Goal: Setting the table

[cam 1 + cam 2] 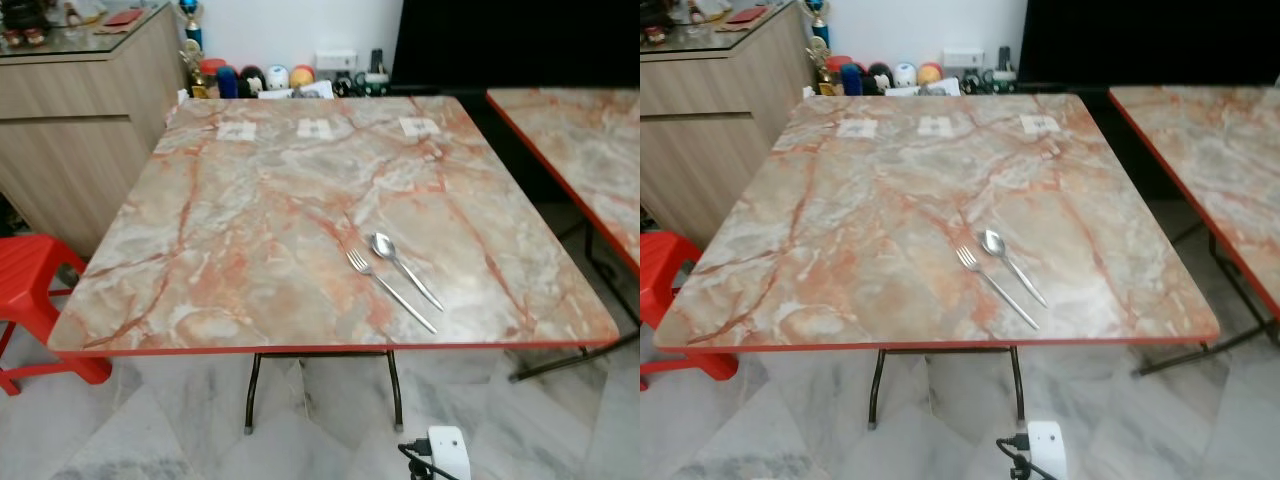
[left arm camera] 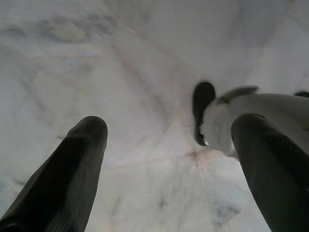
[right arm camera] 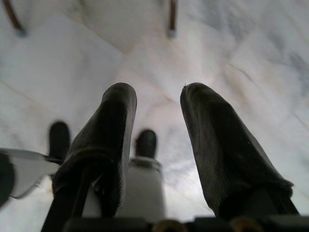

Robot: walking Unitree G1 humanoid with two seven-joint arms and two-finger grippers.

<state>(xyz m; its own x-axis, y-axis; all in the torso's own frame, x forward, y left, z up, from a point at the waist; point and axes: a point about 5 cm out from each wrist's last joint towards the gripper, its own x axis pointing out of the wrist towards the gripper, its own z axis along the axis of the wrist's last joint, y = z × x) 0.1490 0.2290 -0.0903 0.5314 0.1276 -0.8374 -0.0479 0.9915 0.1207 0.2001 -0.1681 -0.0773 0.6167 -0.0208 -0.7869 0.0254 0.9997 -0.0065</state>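
Note:
A marble-patterned table with a red rim stands in front of me. A silver fork and a silver spoon lie side by side near its front right, handles pointing toward the front edge. My left gripper hangs open above the pale marble floor with nothing between its fingers. My right gripper hangs open too, over the floor near the table's legs, and holds nothing.
A red plastic stool stands at the table's left. A wooden cabinet is at the back left. A second marble table stands to the right. Small items line the far wall. A white device with a cable lies on the floor.

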